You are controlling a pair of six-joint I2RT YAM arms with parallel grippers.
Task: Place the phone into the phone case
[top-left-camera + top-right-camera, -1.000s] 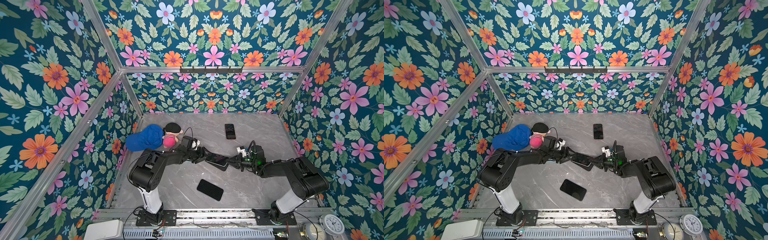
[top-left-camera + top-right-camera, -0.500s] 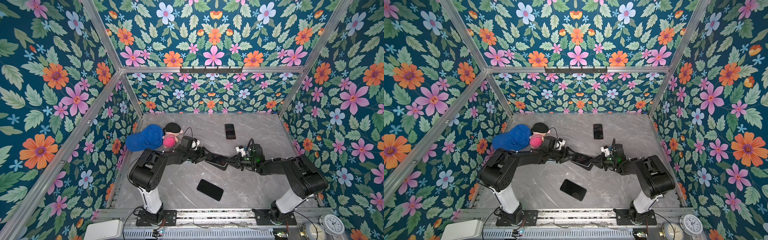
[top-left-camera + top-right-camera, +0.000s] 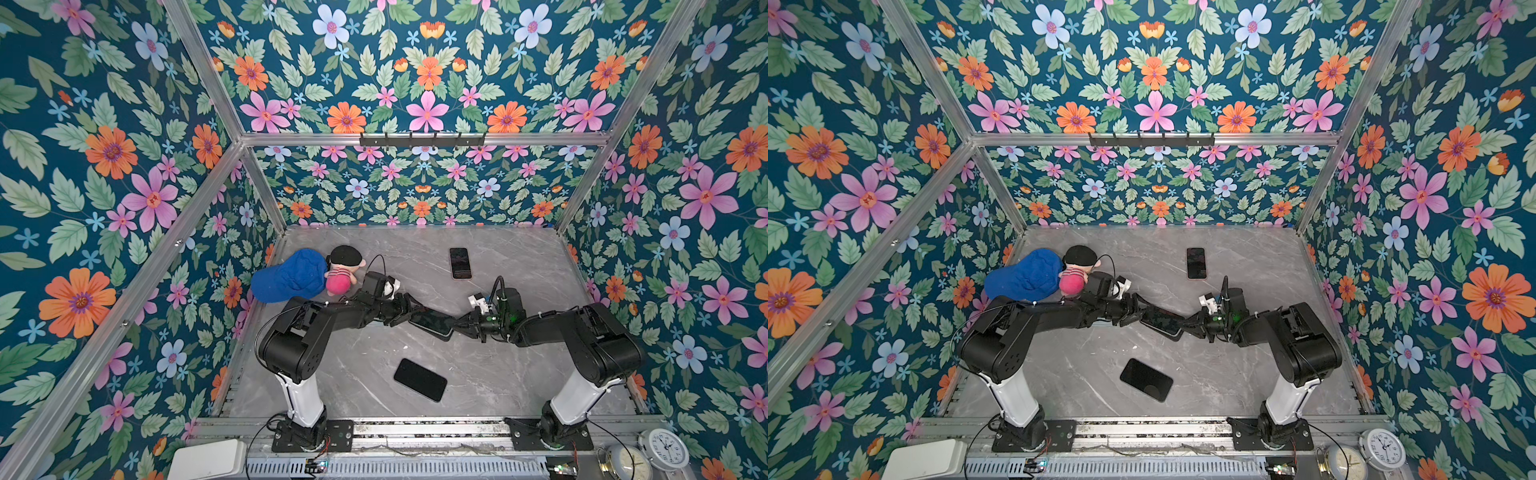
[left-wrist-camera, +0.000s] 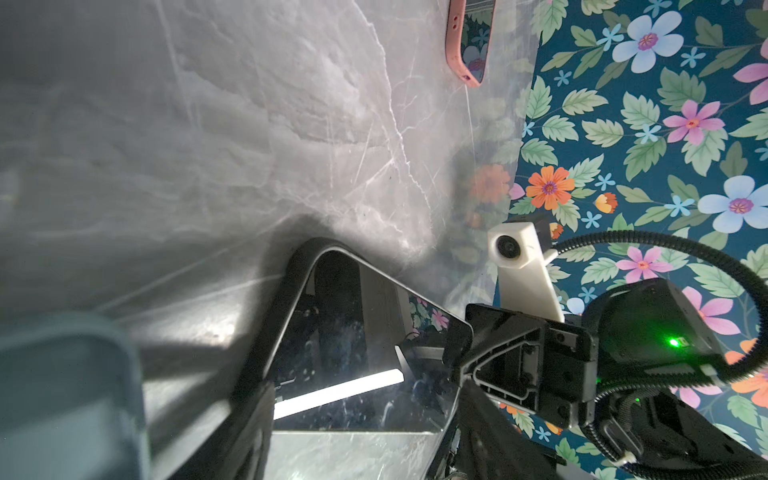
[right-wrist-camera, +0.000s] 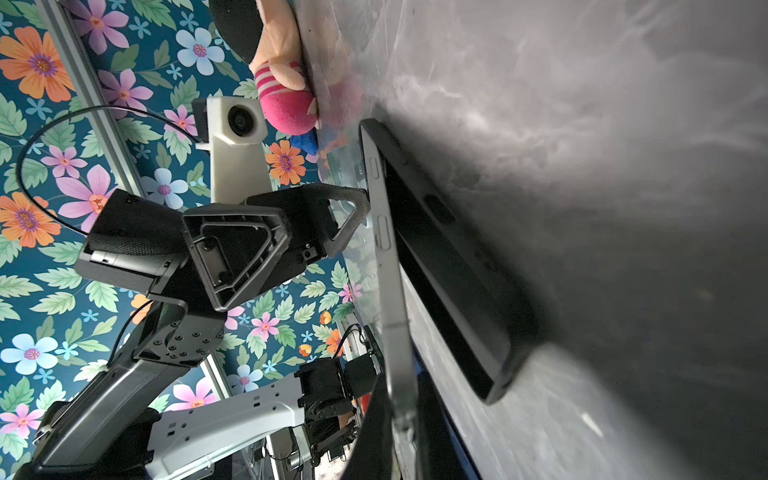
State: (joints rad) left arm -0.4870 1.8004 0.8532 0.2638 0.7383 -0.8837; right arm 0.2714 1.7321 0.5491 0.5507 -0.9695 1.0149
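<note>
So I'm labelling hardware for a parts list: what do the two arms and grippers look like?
Both arms are matte black with white lower columns on black base plates. The left gripper has black triangular ribbed fingers. Each wrist carries a white camera block and a looping black cable. A green light glows on the right wrist.

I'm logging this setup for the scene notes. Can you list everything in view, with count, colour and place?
phone: 1, dark screen with silver edge, mid-table, raised between the two grippers
phone case: 1, black, partly under that phone
pink-edged phone: 1, dark screen, far side of the table, right of centre
black slab: 1, near side, flat; phone or case, cannot tell
cap: 1, blue, far left
doll: 1, black hair, pink body, touching the cap
table: 1, grey marble
clocks: 2, white and brass, front right corner
white box: 1, front left
left gripper: 1, black, jaws spread across the phone's end
right gripper: 1, black, jaws closed on the phone's other end
</note>
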